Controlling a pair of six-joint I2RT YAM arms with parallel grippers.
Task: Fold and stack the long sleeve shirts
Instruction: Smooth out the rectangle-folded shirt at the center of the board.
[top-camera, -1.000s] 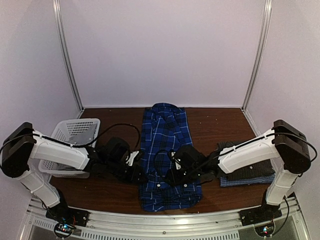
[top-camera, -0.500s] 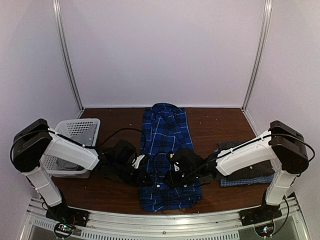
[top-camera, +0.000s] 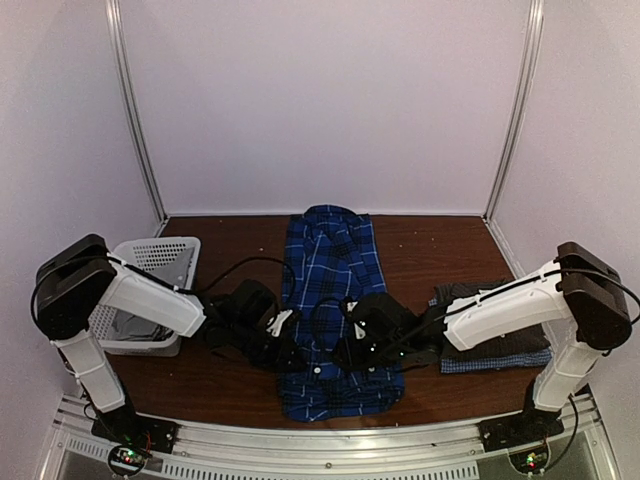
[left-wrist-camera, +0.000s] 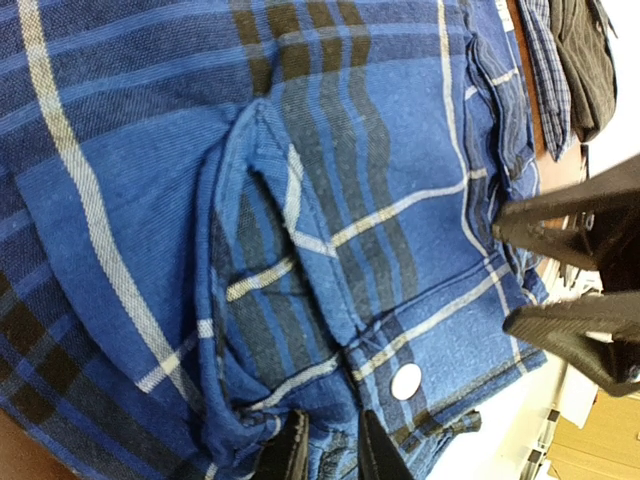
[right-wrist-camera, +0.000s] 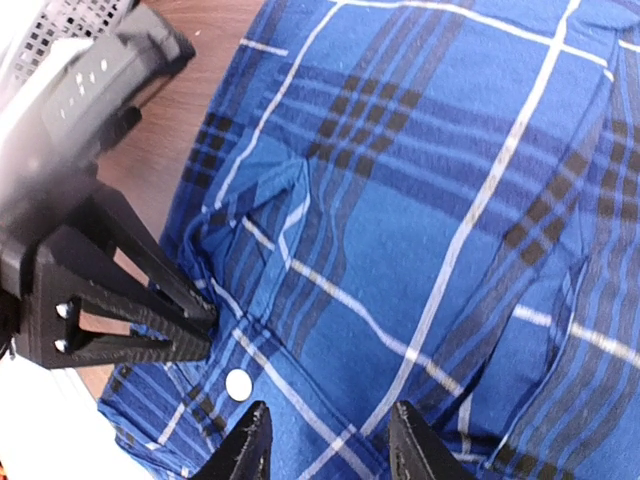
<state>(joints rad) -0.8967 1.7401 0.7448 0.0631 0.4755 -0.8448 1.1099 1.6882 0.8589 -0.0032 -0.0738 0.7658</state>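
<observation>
The royal-blue plaid shirt (top-camera: 330, 290) lies lengthwise down the middle of the table, collar at the far end. My left gripper (top-camera: 284, 346) is at its near left edge. In the left wrist view the left gripper (left-wrist-camera: 330, 455) is shut on a bunched fold of the plaid cloth (left-wrist-camera: 300, 230) beside a white button (left-wrist-camera: 406, 381). My right gripper (top-camera: 350, 352) sits low over the shirt's near middle. In the right wrist view the right gripper (right-wrist-camera: 330, 445) stands open over flat cloth (right-wrist-camera: 420, 200). A dark grey shirt (top-camera: 490, 325) lies folded on a pale blue checked one (top-camera: 495, 362) at the right.
A white mesh basket (top-camera: 150, 262) stands at the left, behind the left arm. The table's near edge (top-camera: 330, 425) runs just below the shirt's hem. Bare brown tabletop (top-camera: 430, 250) shows on both sides of the shirt.
The left arm has swung right, bringing its gripper further onto the shirt's left edge. The right gripper has barely shifted.
</observation>
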